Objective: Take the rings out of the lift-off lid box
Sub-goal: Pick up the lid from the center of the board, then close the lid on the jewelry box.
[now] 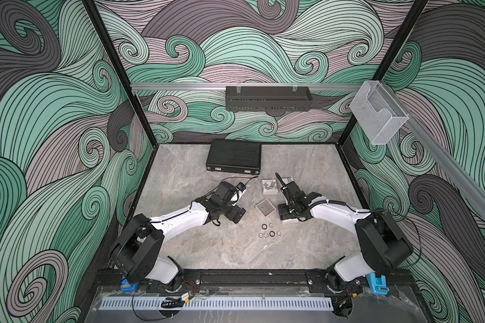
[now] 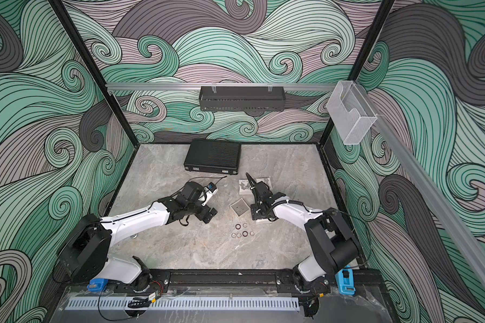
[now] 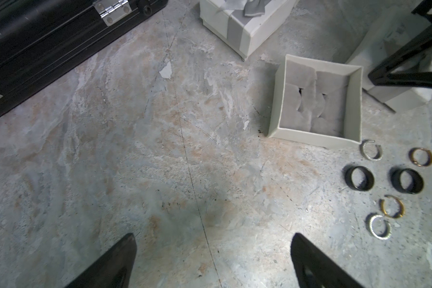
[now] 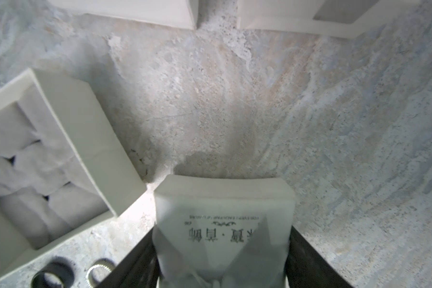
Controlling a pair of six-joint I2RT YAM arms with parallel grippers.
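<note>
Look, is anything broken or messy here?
A little. The grey foam in the open box looks puckered, with dark gaps at its slits, and the tabletop has a white chip near the black case.

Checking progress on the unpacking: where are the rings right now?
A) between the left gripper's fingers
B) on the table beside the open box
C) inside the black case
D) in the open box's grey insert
B: all six rings lie on the table next to the open box, whose insert holds none.
</note>
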